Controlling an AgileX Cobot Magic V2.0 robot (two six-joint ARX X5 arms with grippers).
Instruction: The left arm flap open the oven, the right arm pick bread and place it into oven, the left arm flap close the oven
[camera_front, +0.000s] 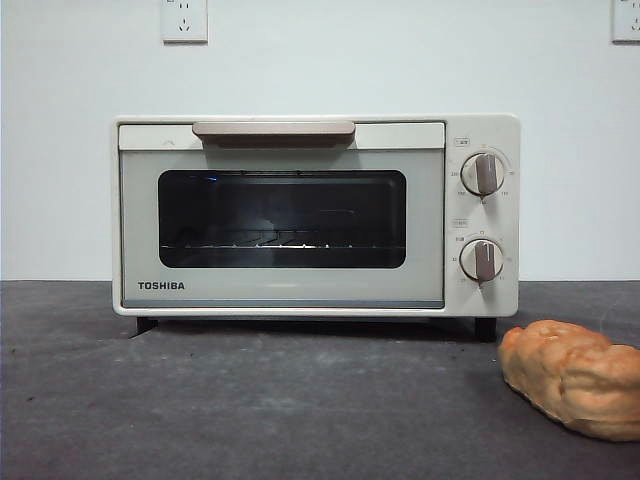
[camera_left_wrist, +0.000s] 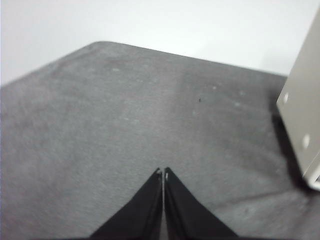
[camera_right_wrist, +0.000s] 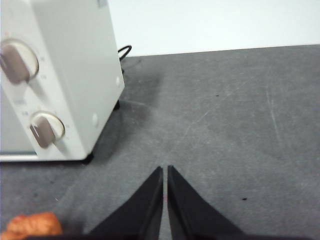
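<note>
Two grippers, left (camera_left_wrist: 163, 171) & right (camera_right_wrist: 165, 169), jaws closed, empty, above table (camera_front: 250, 400). Only front view shows TOSHIBA oven (camera_front: 315, 215) door shut; bread (camera_front: 575, 377) near table's front-right edge.

table (camera_front: 250, 400): dark grey | on it: oven (camera_front: 315, 215), bread (camera_front: 575, 378)

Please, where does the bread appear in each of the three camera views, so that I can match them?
Front view: the bread lies at the lower right, in front of the oven.
Left wrist view: not in it.
Right wrist view: the bread is at the lower left corner.
Shared landmark: the oven's knob side.
</note>
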